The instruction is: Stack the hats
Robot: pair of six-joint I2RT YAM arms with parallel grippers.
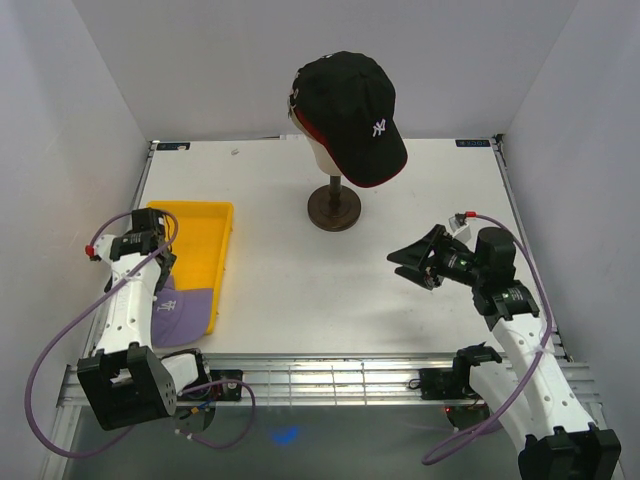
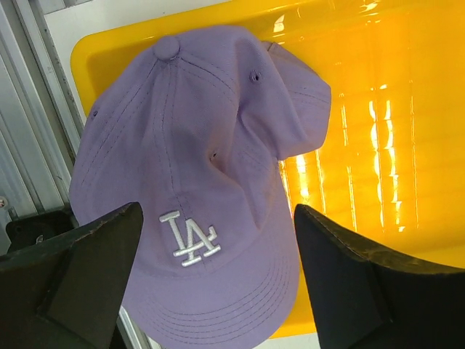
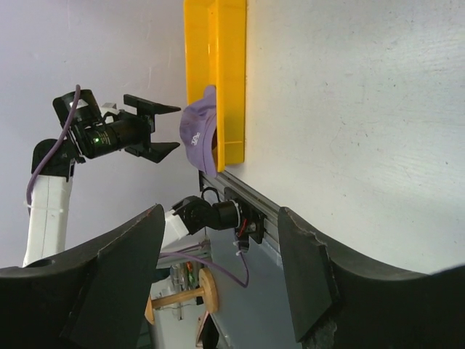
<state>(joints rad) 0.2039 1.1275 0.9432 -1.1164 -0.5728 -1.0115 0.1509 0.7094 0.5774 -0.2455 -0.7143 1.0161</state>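
We see a black NY cap (image 1: 350, 110) sitting over a red cap (image 1: 305, 128), both on the cream mannequin head (image 1: 326, 153). The head's dark round stand (image 1: 334, 208) is toward the far side of the desk (image 1: 300, 300). At left, a lavender cap (image 1: 190, 312) lies at the near end of the yellow tray (image 1: 205, 235), with the left gripper (image 1: 163, 268) above it. The right gripper (image 1: 400, 265) hovers over bare desk and points left, its fingers (image 1: 415, 248) spread.

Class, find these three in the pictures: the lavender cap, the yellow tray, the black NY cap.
lavender cap (image 2: 196, 182): left wrist view, front panel above the logo.
yellow tray (image 1: 205, 245): top external view, bare floor.
black NY cap (image 1: 345, 100): top external view, crown.
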